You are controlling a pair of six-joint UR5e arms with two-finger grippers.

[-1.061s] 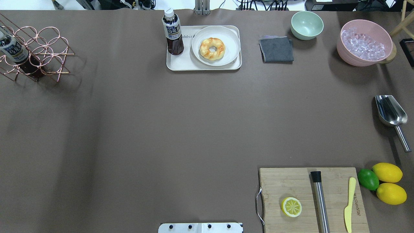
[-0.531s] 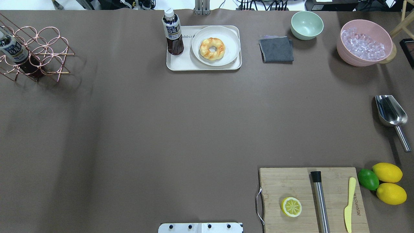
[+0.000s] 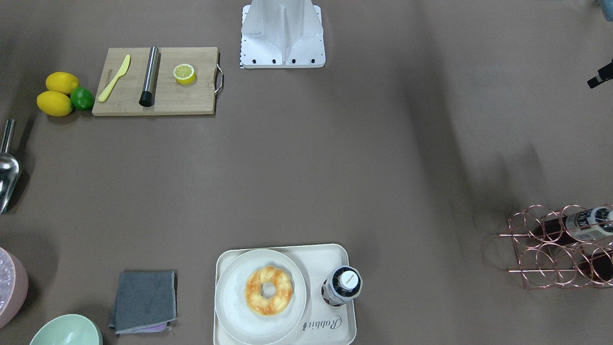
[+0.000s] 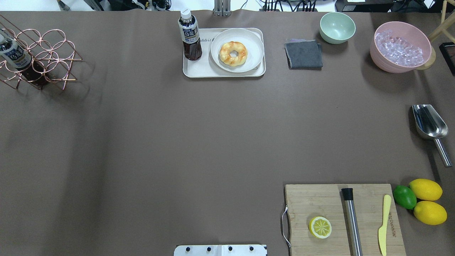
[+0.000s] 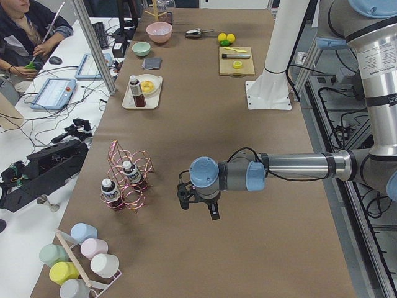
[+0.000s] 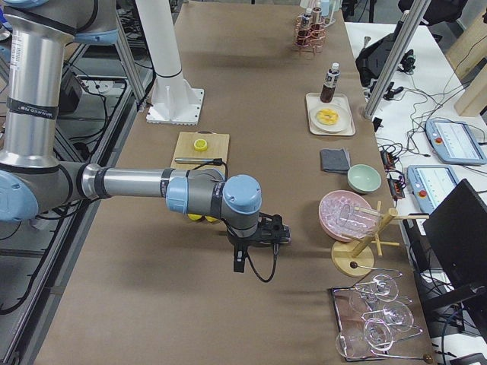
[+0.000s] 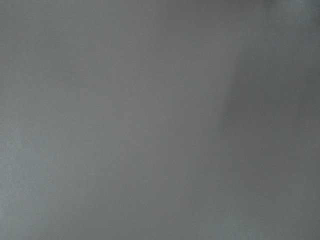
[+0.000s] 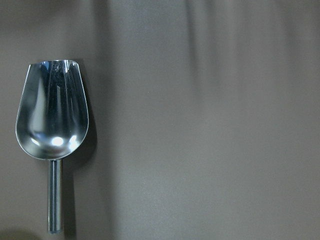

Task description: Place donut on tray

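The donut (image 4: 233, 53) is a golden ring with orange-brown patches. It lies on a round off-white plate (image 4: 254, 42) that stands on the cream tray (image 4: 199, 69) at the table's far edge. It also shows in the front view (image 3: 268, 290), where the tray (image 3: 335, 330) bears "Rabbit" script. The left gripper (image 5: 198, 210) hangs over bare table beyond the wire rack, far from the tray. The right gripper (image 6: 255, 255) hangs over the table's other end near the metal scoop (image 8: 50, 110). Both show only in side views, and both are open.
A tea bottle (image 4: 189, 35) stands on the tray left of the plate. A grey cloth (image 4: 304, 54), a green bowl (image 4: 337, 27) and a pink ice bowl (image 4: 400, 46) are to the right. A copper rack (image 4: 39, 58) stands far left. A cutting board (image 4: 341, 217) carries a halved lemon.
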